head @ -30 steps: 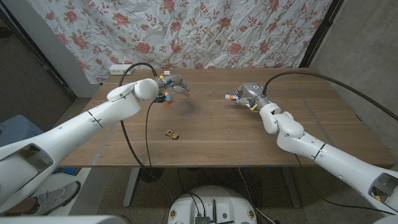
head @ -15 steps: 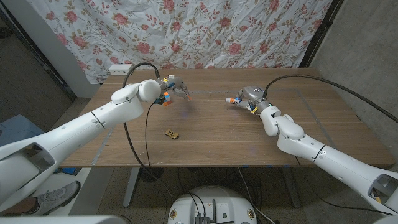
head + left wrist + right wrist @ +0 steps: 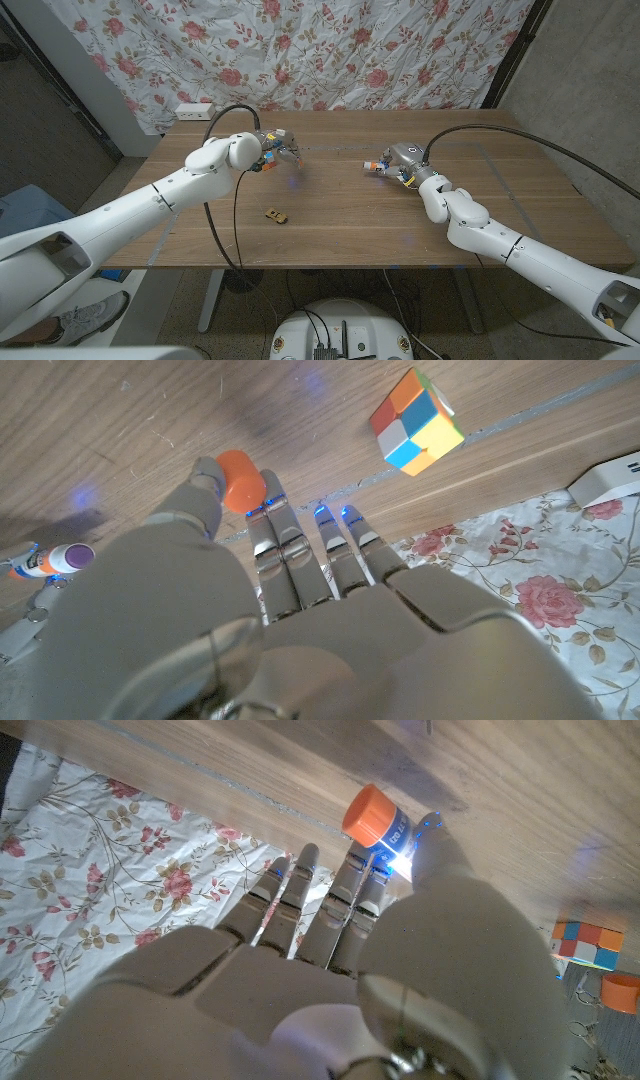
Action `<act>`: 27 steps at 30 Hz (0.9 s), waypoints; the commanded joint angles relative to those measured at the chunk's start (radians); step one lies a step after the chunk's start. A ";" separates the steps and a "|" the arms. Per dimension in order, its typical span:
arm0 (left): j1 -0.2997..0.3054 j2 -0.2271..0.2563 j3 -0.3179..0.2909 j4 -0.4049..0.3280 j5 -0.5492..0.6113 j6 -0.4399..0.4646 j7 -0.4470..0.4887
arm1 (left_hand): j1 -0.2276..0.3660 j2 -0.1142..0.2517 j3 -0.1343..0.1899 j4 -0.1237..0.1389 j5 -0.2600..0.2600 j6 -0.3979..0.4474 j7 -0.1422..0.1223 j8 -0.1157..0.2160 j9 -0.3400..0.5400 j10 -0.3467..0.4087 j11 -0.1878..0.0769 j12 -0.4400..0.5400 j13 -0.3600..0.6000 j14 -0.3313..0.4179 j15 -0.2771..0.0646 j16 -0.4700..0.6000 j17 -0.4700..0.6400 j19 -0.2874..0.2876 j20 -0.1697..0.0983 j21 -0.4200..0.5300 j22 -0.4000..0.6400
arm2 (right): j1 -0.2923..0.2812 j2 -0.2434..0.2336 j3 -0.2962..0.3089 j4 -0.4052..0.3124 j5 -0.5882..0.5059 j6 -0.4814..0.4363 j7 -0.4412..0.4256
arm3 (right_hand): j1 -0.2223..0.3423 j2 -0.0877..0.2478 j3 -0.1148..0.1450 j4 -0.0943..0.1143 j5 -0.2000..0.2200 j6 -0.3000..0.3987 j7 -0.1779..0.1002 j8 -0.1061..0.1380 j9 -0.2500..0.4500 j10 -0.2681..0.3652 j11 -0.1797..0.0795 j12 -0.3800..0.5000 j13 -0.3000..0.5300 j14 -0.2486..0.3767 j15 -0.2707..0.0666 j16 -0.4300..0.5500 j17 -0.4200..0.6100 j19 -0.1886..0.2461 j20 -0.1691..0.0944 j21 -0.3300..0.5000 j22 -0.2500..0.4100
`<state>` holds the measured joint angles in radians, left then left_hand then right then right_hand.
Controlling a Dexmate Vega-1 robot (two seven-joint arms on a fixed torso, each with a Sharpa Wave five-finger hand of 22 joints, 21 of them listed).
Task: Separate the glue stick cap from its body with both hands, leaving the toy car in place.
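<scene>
**Head view: cap and body apart**

Above the table (image 3: 520,215), the right hand (image 3: 400,160) pinches the glue stick body (image 3: 380,828); the left hand (image 3: 275,143) pinches the orange cap (image 3: 241,481). The toy car (image 3: 276,214) lies nearer, in front of the left hand.

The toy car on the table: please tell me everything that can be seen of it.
The toy car is a small yellow model with darker parts; finer detail is too small to tell. It lies on the wooden table, toward the near edge and left of the middle, set at an angle to that edge. Nothing touches it: the left hand and the right hand are both farther back, well apart from it.
</scene>
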<state>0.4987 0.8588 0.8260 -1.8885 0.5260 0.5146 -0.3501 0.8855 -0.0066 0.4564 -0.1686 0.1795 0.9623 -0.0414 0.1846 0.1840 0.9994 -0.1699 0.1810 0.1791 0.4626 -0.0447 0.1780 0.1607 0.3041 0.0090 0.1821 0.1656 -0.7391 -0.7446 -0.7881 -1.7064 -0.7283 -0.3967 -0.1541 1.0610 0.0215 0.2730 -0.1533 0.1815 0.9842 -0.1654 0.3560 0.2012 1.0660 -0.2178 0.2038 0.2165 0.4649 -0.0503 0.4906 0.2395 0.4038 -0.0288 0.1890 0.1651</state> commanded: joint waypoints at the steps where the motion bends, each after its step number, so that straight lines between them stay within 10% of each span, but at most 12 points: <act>1: 0.011 -0.013 0.018 0.016 0.112 0.005 -0.033 | -0.005 0.004 -0.005 0.004 0.005 0.001 -0.011 0.006 0.005 -0.024 -0.037 0.001 0.006 -0.001 -0.074 0.002 0.002 0.009 0.001 0.003 0.001 | 0.010 -0.006 -0.014 0.005 -0.015 -0.007 0.034 | 0.004 0.014 -0.005 0.001 0.003 0.059 -0.062 0.009 0.004 -0.007 0.003 0.002 0.002 0.010 -0.132 0.000 0.003 0.003 0.000 0.004 0.002; 27: 0.039 -0.057 0.019 0.046 0.240 0.033 -0.054 | -0.009 0.008 -0.010 0.003 0.006 0.000 -0.015 0.007 0.005 -0.021 -0.043 0.004 0.006 0.001 -0.078 0.003 0.002 0.001 -0.015 0.001 0.001 | 0.043 -0.010 -0.021 -0.009 0.008 -0.008 0.148 | -0.006 0.004 -0.009 0.001 0.006 0.038 -0.062 -0.003 0.003 -0.034 0.003 -0.004 0.001 -0.005 -0.129 -0.014 0.003 -0.001 0.013 0.001 0.002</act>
<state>0.5299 0.8215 0.8384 -1.8584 0.7123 0.5299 -0.3945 0.8802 -0.0013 0.4525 -0.1647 0.1795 0.9610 -0.0542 0.1858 0.1841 0.9999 -0.1845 0.1810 0.1841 0.4626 -0.0447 0.1780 0.1606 0.3023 -0.0006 0.1821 0.1654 -0.7075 -0.7564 -0.8061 -1.7082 -0.7325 -0.4043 -0.0427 1.0607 0.0217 0.2662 -0.1519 0.1814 0.9736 -0.1761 0.3538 0.2063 1.0373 -0.2144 0.1991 0.2177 0.4641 -0.0495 0.4757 0.2393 0.3997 -0.0248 0.1890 0.1651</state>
